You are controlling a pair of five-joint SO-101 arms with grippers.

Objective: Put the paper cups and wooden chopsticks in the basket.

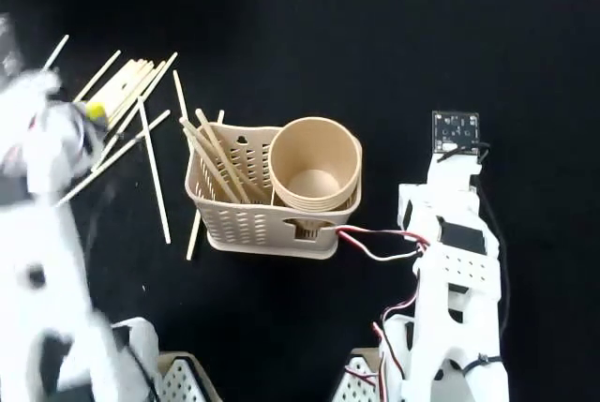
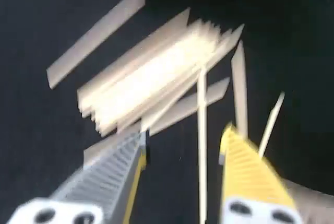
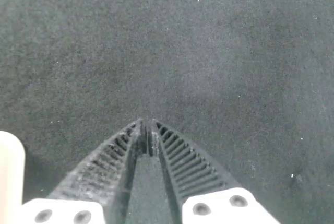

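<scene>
Left gripper (image 2: 186, 132) gapes over chopsticks (image 2: 151, 78) beside basket (image 1: 253, 226).

One basket (image 1: 262, 226), one stack of cups (image 1: 314, 175), many chopsticks (image 1: 217, 160), two arms.
The cups sit nested in a single stack; several rims show, too close together to count. At least three chopsticks stand in the basket. On the table (image 1: 375, 65) lies one tight bundle, its number unclear, with about six loose sticks around it. The arms are a left arm (image 1: 37, 252) and a right arm (image 1: 455, 280).
</scene>
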